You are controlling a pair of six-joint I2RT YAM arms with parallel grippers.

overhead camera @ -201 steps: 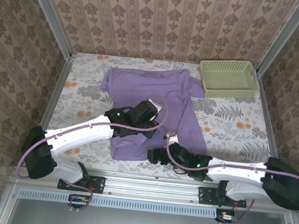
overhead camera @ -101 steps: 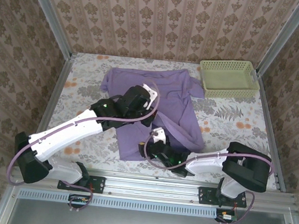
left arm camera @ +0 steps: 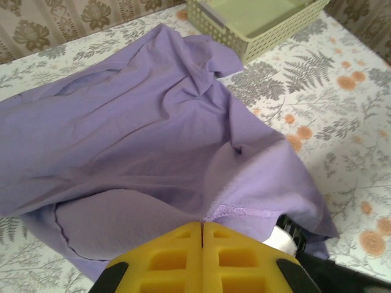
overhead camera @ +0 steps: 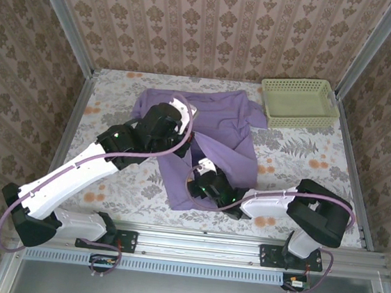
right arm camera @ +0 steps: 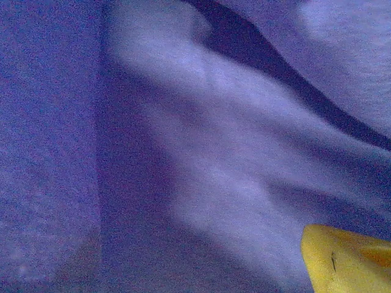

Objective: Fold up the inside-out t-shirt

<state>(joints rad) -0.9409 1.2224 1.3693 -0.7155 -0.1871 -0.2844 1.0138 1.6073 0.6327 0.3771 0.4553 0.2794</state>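
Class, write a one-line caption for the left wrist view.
Left gripper shut on the t-shirt hem, basket behind.

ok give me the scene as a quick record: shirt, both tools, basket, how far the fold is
t-shirt: lavender, lying rumpled on the floral table, near hem raised
left tool: shut, pinching the t-shirt at its hem
right tool: open, low against the near part of the t-shirt, no grip visible
basket: pale green, empty, far right corner, beside a sleeve
fold: not yet done, cloth only partly turned over
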